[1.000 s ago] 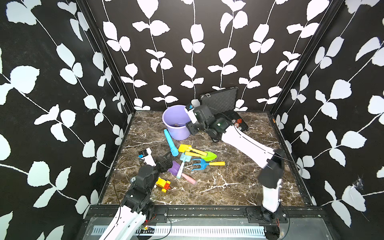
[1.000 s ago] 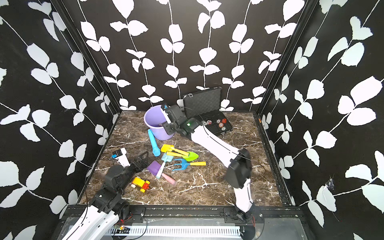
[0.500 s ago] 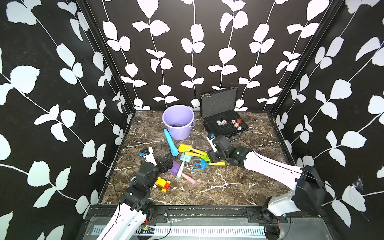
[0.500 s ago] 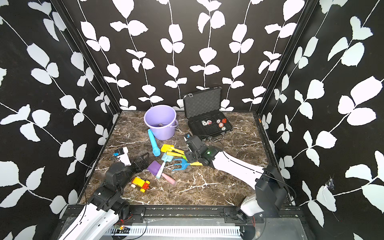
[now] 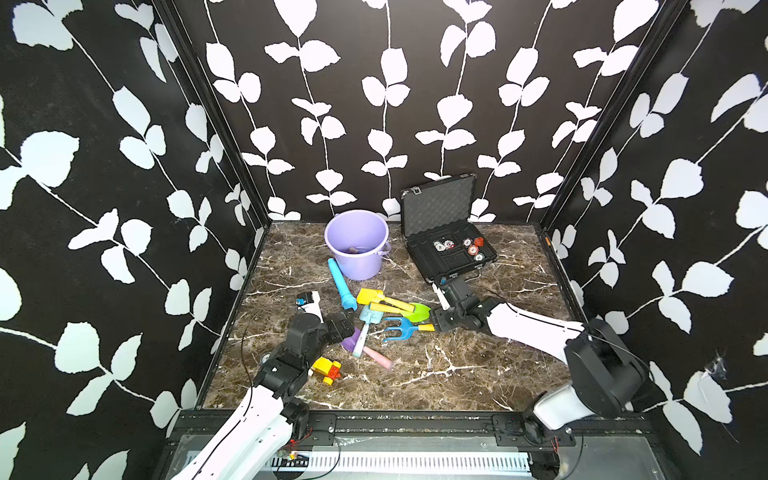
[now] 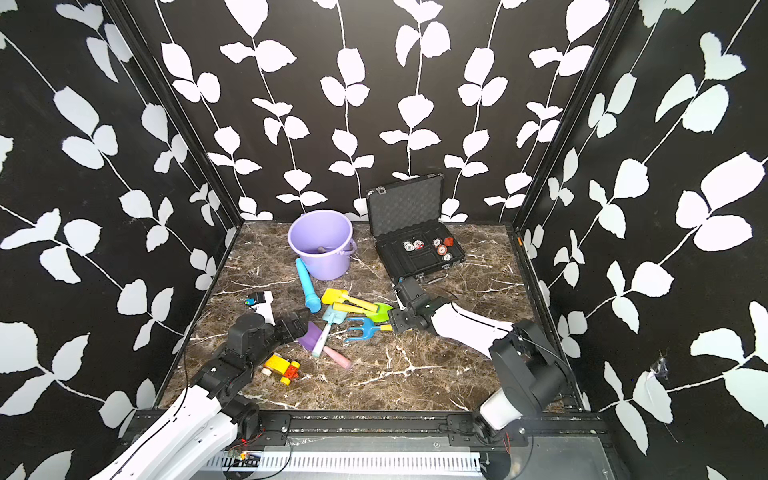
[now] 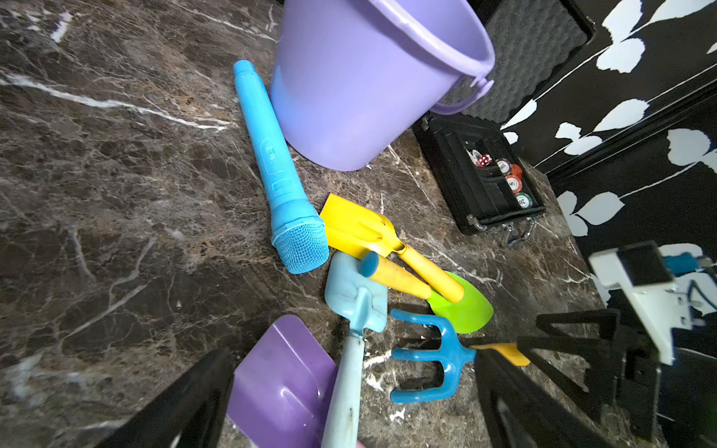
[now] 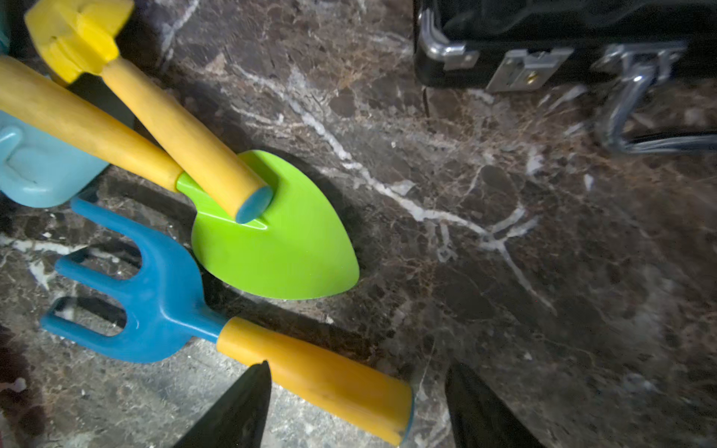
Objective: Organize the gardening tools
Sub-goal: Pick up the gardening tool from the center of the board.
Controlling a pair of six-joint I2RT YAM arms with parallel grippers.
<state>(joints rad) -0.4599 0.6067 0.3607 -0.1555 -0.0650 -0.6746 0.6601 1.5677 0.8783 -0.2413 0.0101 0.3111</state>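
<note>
Gardening tools (image 5: 384,309) lying heaped on surface (image 5: 457,374) near purple bucket (image 5: 361,266), likely their destination. Right fingers (image 8: 240,407) standing apart, straddling blue fork (image 8: 155,294) handle to pinch it, gripping nothing yet. Left fingers (image 7: 186,403) gaping wide, empty, hovering just beside purple scoop (image 7: 279,384)

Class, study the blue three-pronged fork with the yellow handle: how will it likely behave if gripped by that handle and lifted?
The blue fork looks like rigid moulded plastic, so probably stiff and light. Its round handle could roll or twist between the fingers. Gripped near the handle's end, the head may dip.
</note>
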